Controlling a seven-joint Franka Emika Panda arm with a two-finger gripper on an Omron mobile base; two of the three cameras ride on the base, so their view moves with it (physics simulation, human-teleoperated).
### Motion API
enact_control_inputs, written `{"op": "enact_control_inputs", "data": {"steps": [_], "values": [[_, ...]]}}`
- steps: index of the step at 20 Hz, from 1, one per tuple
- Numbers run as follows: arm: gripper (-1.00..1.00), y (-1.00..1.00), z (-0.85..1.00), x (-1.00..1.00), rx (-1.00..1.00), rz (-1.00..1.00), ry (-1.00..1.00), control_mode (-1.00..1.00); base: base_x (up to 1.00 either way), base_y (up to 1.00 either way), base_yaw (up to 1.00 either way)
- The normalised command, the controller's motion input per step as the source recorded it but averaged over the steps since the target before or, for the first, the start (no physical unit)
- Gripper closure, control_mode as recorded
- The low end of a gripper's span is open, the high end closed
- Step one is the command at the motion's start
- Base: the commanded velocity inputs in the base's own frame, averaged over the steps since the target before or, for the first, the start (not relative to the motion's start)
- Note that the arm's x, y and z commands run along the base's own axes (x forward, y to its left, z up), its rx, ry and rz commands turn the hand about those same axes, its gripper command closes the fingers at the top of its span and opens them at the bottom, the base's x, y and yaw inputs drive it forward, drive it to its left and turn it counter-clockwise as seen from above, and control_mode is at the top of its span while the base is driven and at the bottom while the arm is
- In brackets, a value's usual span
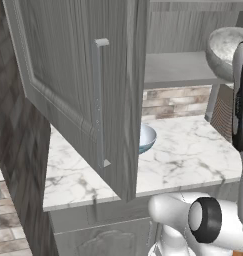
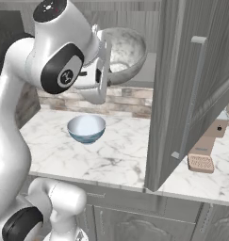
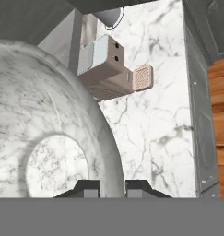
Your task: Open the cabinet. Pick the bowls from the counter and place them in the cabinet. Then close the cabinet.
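Bowls were split between two places: the speckled stone bowl (image 3: 49, 124) sat clamped in my gripper (image 3: 112, 188), its rim pinched between my nearly closed fingertips, while the blue bowl (image 2: 86, 128) waited on the counter (image 2: 125, 157) well below my hand. I held the stone bowl up at the cabinet (image 1: 78, 75) opening, tipped on its side, just above the grey shelf (image 1: 178, 70). The open door (image 2: 191, 89) stood off to one side of my hand.

My worry was the grip: I had only the thin rim, and a heavy, tilted bowl could pivot or slide out, dropping onto the marble or onto the blue bowl underneath. Letting go before its base met the shelf would likely send it rolling off the front edge. The tan appliance (image 3: 109, 69) lay far below me on the counter, and a falling bowl could strike that too.
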Motion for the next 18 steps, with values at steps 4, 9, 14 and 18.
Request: {"op": "enact_control_inputs", "data": {"steps": [4, 9, 14, 18], "values": [[1.00, 0.00, -0.20, 0.33, 0.06, 0.02, -0.10, -1.00, 0.00, 0.00, 0.00], [1.00, 0.00, -0.12, 0.47, 0.04, 0.01, -0.01, -1.00, 0.00, 0.00, 0.00], [1.00, 0.00, 0.04, 0.54, 0.00, 0.00, 0.13, -1.00, 0.00, 0.00, 0.00], [1.00, 0.00, 0.07, 0.44, 0.00, 0.00, 0.21, -1.00, 0.00, 0.00, 0.00]]}}
